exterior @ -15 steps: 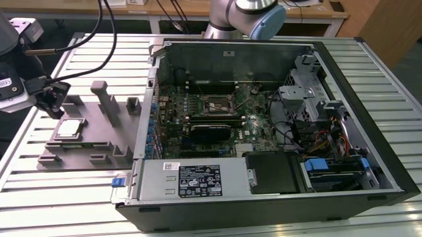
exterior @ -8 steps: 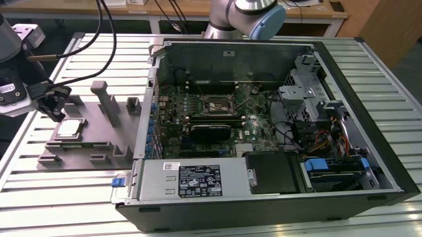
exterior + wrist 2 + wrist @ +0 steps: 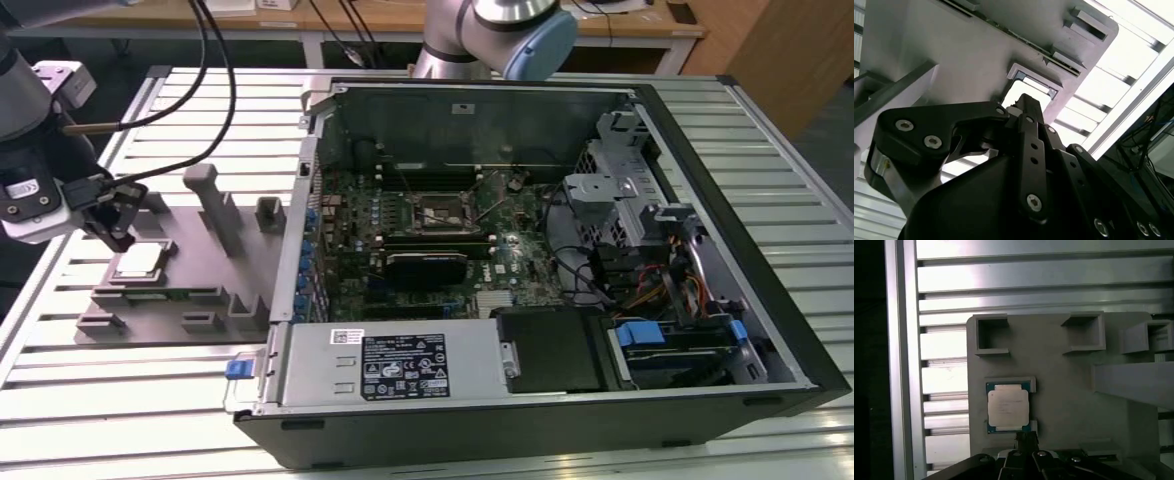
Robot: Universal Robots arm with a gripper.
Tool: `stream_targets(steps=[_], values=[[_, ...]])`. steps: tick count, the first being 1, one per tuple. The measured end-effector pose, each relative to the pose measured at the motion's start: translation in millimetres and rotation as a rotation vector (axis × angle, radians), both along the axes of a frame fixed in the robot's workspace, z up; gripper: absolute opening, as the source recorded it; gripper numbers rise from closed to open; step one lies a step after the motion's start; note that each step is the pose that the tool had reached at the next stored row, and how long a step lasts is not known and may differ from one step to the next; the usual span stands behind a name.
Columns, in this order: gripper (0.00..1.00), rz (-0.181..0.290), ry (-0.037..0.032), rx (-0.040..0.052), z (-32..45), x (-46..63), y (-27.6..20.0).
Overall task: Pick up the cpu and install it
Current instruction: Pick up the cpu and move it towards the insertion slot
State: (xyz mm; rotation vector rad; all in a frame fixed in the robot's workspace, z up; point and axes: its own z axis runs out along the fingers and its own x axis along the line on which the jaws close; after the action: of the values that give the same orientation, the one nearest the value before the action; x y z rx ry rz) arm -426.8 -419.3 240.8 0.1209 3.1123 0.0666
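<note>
Silvery cpu (print illegible) in tray

Small square cpu, just beyond the pincer tips: smooth satin silvery metal top plate on a green board rim. It lies in a matt grey plastic fixture tray on a ribbed, reflective aluminium table. The black pincer is matt, with bright metal screw heads.
</note>
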Motion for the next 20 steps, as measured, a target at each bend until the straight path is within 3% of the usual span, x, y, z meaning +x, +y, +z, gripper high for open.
stream_targets(steps=[13,20], values=[[0.11,0.001,-0.0001,0.0000,-22.7,-5.7,5.6],[0.11,0.003,0.0001,0.0000,-33.8,-8.0,12.2]])
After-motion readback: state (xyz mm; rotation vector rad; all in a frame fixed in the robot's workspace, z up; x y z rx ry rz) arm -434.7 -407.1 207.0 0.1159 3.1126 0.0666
